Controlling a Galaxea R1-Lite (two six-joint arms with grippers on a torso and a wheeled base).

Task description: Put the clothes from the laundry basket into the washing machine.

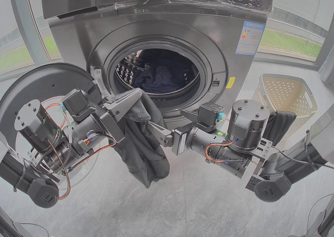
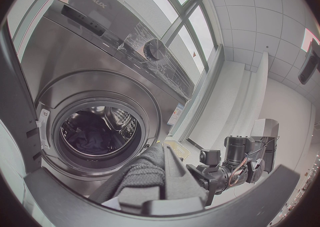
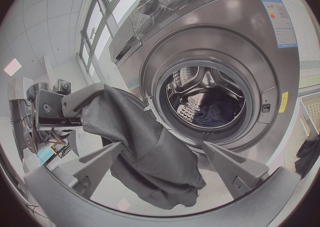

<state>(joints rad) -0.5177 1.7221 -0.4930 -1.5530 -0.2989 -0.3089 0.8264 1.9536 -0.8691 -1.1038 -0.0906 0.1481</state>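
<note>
Now left claw (image 1: 137, 97) pinches the dark garment (image 1: 144, 154), hanging straight down; washer opening (image 1: 158, 74) sits just ahead, slightly above. Right claw (image 1: 165, 116) wide, beside it.

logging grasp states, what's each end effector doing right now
Left end effector: closed on the dark garment.
Right end effector: open, holding nothing.

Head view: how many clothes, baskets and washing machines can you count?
Washing machine: 1
Laundry basket: 1
Clothes: 3 (grey garment held by the left gripper; dark heap inside the machine, counted as one; black garment over the basket's edge)
Total: 5
</note>
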